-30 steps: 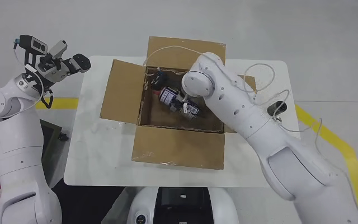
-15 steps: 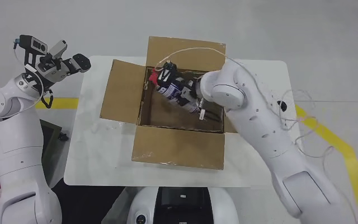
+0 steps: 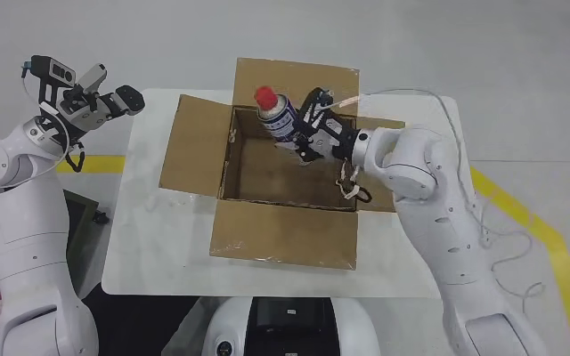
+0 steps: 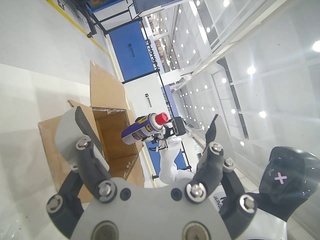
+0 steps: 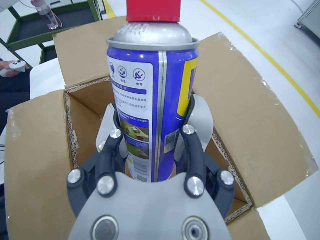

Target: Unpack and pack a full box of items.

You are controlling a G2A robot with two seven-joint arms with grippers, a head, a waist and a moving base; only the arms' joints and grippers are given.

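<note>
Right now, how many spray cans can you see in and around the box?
1. The spray can is held in the right gripper above the far side of the open cardboard box. The gripper and can hide part of the box floor, so another could lie there.

Left gripper (image 4: 143,119): foreground, short of box, jaws spread wide, nothing between them.
Cardboard box (image 4: 110,138): open, flaps folded out, standing on white worktop (image 4: 25,96).
Spray can (image 4: 140,131): blue body, red cap, tilted, raised over box's far rim.
Right gripper (image 4: 162,136): dark, over box's far side, clamped on can's lower end.
Blue panels (image 4: 132,48): on floor, well behind box.
</note>
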